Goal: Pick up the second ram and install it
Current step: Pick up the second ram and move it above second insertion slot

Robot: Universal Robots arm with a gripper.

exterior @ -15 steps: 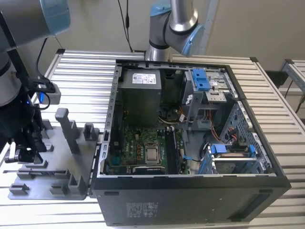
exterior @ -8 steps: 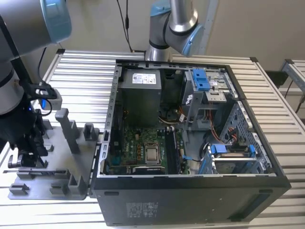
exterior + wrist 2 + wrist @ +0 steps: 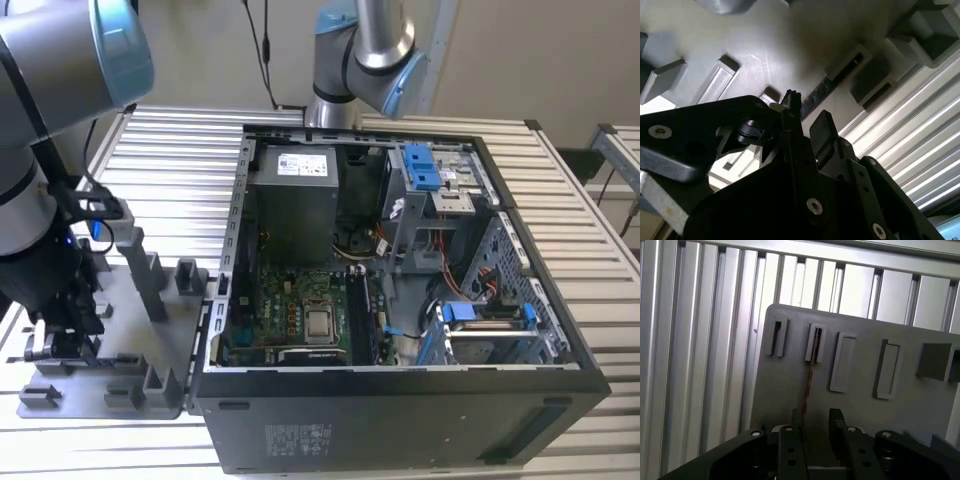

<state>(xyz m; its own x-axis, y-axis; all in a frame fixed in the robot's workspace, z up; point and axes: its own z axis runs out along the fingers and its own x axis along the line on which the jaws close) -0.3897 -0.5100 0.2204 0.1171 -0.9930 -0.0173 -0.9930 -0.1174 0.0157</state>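
Ahead of the jaws, the second ram shows edge-on as a thin dim line, chips and label hidden; the gripper body is cut off.

**Materials and Surface Finishes**

The table was ribbed, satin-bright metal. The holder plate was matt grey plastic, faintly scuffed. The gripper was matt black with shiny screw heads. The computer case was dull black sheet metal, its clips glossy blue plastic.
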